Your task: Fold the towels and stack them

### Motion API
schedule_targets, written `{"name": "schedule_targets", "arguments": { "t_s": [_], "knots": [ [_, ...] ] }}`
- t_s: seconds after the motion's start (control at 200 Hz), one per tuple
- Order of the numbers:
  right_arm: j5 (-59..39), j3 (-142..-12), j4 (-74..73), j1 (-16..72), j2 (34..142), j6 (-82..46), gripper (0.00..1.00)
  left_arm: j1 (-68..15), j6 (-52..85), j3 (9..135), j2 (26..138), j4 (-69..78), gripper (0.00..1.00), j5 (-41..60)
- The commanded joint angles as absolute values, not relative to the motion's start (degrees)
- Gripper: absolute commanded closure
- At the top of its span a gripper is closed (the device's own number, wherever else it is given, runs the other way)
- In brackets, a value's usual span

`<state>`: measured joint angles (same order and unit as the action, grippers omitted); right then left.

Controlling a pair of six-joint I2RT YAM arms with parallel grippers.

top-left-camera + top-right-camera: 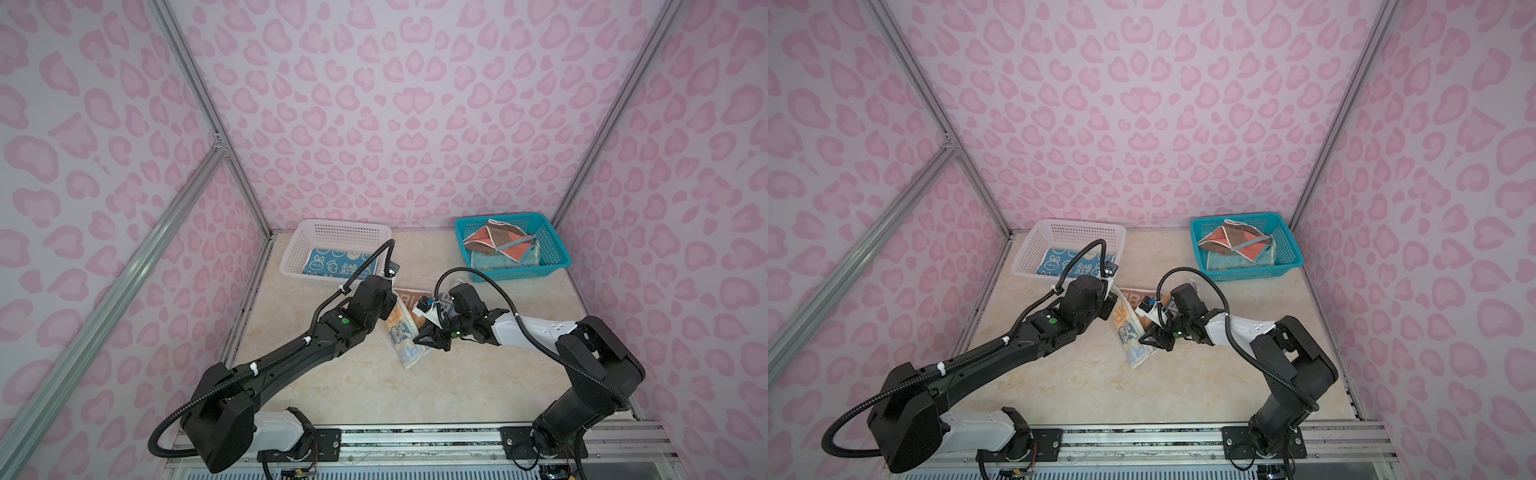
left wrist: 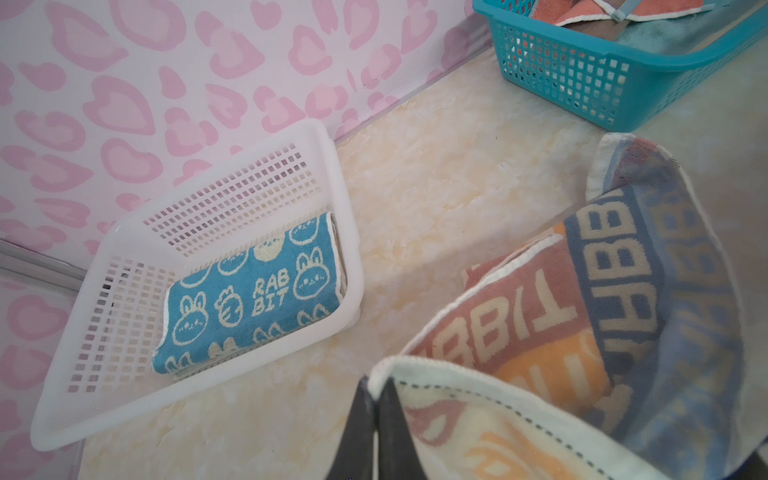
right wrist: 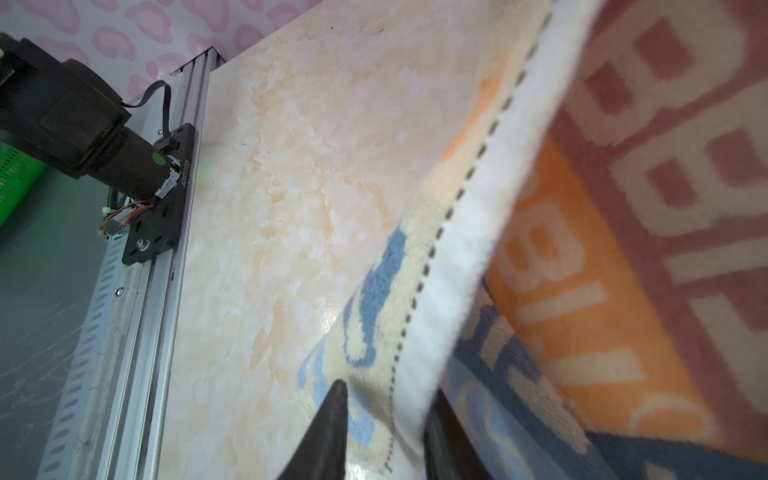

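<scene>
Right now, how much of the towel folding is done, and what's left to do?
Done: one blue rabbit towel lies folded in the white basket. In hand: the lettered towel, with the left pincer shut on its edge and the right pincer open around its hem. Left: the crumpled towels in the teal basket, unfolded.

the left gripper (image 2: 376, 384), dark fingers pressed together, pinches the white hem of a lettered towel (image 2: 540, 316). on the marbled table (image 2: 436, 174), a folded blue rabbit towel (image 2: 253, 291) lies in a white basket (image 2: 347, 232); a teal basket (image 2: 561, 70) stands apart
</scene>
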<state>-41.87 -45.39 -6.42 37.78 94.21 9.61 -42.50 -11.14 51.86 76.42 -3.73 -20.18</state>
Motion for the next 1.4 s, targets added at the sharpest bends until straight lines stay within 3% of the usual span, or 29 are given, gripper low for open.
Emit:
{"name": "schedule_targets", "arguments": {
  "t_s": [0.0, 0.435, 0.505, 0.57, 0.645, 0.835, 1.205, 1.395],
  "knots": [
    [-41.6, -43.8, -13.5, 38.1, 95.9, 3.1, 0.71, -42.1, -10.0, 52.3, 76.8, -3.9, 0.97, -21.0],
    [-43.3, -37.0, -34.5, 39.6, 102.6, -10.0, 0.79, -41.0, -9.3, 52.2, 76.9, -4.2, 0.97, -20.7],
    [-43.2, -36.6, -36.5, 39.9, 103.2, -11.4, 0.85, -41.0, -9.0, 52.1, 77.0, -4.2, 0.97, -20.7],
    [-42.9, -36.4, -37.8, 40.0, 103.3, -12.6, 1.00, -41.0, -8.8, 52.1, 77.0, -4.2, 0.97, -20.8],
    [-41.6, -36.3, -37.3, 39.9, 102.2, -13.0, 1.00, -41.0, -8.4, 52.2, 77.1, -4.6, 0.97, -21.2],
    [-32.2, -38.1, -22.5, 40.0, 93.5, -8.2, 1.00, -40.8, -5.8, 53.4, 76.2, -6.7, 0.97, -21.4],
    [2.6, -49.4, 11.0, 39.9, 74.1, -1.8, 1.00, -40.7, 1.4, 63.6, 76.8, -17.5, 0.97, -21.9],
    [13.6, -57.1, 20.7, 38.1, 69.7, -0.1, 1.00, -40.7, 2.5, 69.7, 74.7, -20.9, 0.97, -17.6]
  ]
}}
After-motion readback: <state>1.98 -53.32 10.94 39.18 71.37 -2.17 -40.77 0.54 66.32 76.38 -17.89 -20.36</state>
